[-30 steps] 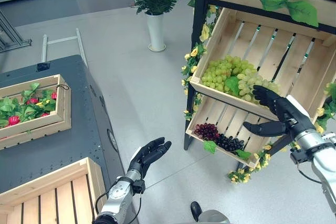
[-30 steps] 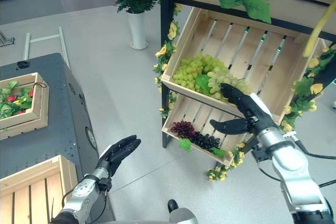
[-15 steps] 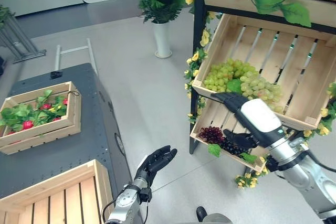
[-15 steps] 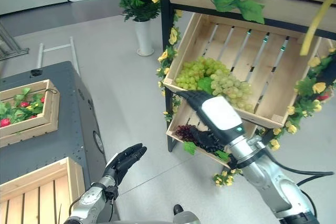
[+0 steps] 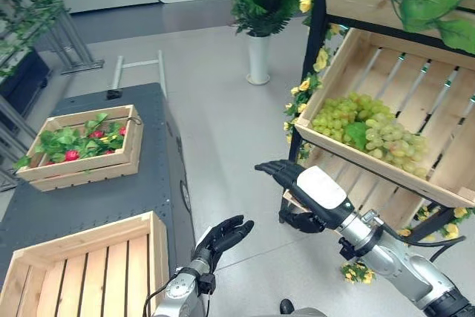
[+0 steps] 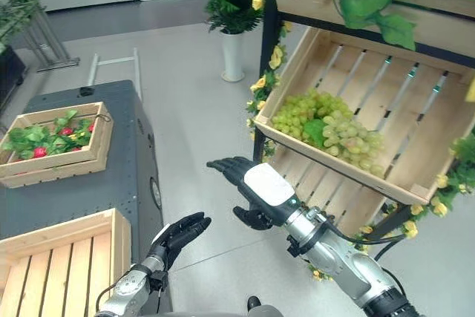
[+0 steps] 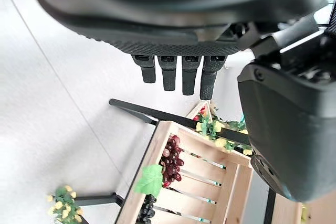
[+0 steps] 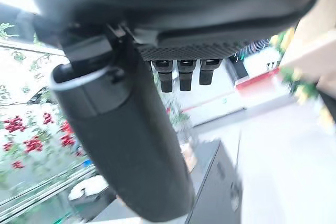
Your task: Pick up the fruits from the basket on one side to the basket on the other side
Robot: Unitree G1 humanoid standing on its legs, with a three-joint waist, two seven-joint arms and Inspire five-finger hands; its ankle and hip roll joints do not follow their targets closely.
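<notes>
Green grapes [image 5: 367, 125] lie in the shelf crate [image 5: 415, 87]; right hand [image 5: 312, 191] in front, fingers spread, empty; left hand [image 5: 223, 234] below it, relaxed.

I see the dark bench [image 5: 111, 198] carrying a leafy strawberry crate [image 5: 82, 146] and, nearer me, a bare slatted crate [image 5: 82, 276].

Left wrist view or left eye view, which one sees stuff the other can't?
The left wrist view brings the dark purple grape bunch in the lower slatted wooden crate. The left eye view brings the green grape pile, the leafy red-fruit wooden crate and the open right hand. Both show the open left hand.
</notes>
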